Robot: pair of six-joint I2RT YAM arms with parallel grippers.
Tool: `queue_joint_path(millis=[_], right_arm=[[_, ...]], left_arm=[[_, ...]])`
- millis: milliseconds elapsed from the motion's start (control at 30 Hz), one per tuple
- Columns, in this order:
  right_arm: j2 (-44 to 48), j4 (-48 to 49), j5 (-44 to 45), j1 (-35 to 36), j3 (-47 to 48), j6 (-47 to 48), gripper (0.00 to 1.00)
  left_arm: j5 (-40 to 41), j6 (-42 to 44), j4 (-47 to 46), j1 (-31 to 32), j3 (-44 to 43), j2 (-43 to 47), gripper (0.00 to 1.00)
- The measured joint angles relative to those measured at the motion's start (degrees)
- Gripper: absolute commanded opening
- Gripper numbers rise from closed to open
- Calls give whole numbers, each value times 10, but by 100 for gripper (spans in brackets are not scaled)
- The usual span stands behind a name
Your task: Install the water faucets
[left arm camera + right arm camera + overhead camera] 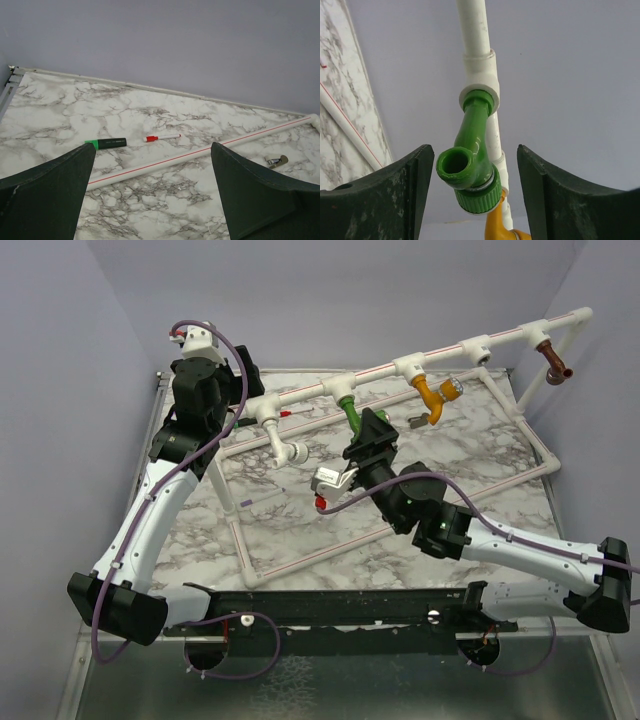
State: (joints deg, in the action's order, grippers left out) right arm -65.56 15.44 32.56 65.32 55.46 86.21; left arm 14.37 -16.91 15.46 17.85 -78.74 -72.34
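Your left arm [140, 530] and right arm [530, 555] show white shells, black joints, looping purple cables [244, 375] and dark-green claw fingers [45, 195].

Between my right pincer's [475, 151] dark green-black fingers [395, 195], the tap [472, 150] is glossy green. Just beneath it, another tap [502, 227] is orange-yellow. Ahead of my left pincer [152, 146], the pipe [200, 151] is white with a red stripe. The table [150, 110] is white marble, grey-veined. The marker [106, 144] is black and green.

Even, soft light; soft, faint shadows.
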Motion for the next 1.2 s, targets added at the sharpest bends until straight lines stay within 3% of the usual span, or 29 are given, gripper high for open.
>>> queue_joint_path(millis=[233, 367, 567, 733, 967, 1200], right_arm=[[-21, 44, 41, 0, -2, 29, 64], [-22, 53, 49, 0, -2, 31, 54], [-30, 64, 58, 0, -5, 31, 30], [-33, 85, 62, 0, -12, 17, 1], [-36, 109, 64, 0, -15, -67, 1], [-40, 135, 67, 0, -15, -216, 1]], left_arm=[[0, 0, 0, 0, 0, 0, 99], [0, 0, 0, 0, 0, 0, 99], [0, 0, 0, 0, 0, 0, 99], [0, 0, 0, 0, 0, -1, 99], [0, 1, 0, 0, 0, -1, 99], [0, 2, 0, -1, 0, -2, 99]])
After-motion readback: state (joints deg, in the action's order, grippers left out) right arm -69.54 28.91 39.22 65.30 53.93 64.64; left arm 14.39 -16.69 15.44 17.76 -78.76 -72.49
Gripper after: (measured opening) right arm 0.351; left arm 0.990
